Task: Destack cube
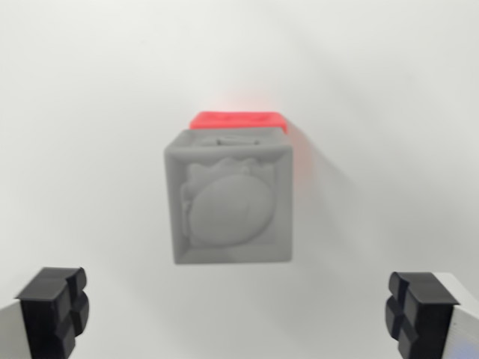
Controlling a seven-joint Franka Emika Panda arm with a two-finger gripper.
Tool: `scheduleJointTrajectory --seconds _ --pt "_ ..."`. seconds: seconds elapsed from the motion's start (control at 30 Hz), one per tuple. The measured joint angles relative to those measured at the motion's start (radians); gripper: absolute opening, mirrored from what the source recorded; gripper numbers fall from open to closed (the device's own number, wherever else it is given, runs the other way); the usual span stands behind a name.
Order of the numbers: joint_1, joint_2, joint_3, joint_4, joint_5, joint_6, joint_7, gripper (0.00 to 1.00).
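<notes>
Nothing of the destacking looks done as yet: the grey cube (230, 196) sits on top of the red cube (238, 120), of which only a thin red strip shows past the grey one's far edge, along with a red glow on the white counter (389, 97) just beside it. Both are stacked in the middle of the wrist view, and the counter around them is bare. The tool (239, 314) hangs above the stack with its jaws spread wide and nothing between them; one black fingertip (54, 308) shows at the wrist view's left corner and the other at the right, both well apart from the grey cube and not touching it. Judging from this, what is left is the whole job: lower over the stack, close on the grey cube, lift it clear of the red one and set it down on the counter. As for writing, there is none to read. The grey cube's upper face carries a raised picture inside a square frame, a rounded creature-like shape, but no letters, brand or label can be made out on either cube or on the tool.
</notes>
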Motion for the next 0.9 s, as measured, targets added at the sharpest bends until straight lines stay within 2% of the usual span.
scheduleJointTrajectory --seconds 0.47,0.9 --pt "0.000 0.119 0.003 -0.006 0.015 0.127 -0.011 1.00" --pt "-0.003 0.205 0.008 -0.002 0.026 0.207 -0.021 1.00"
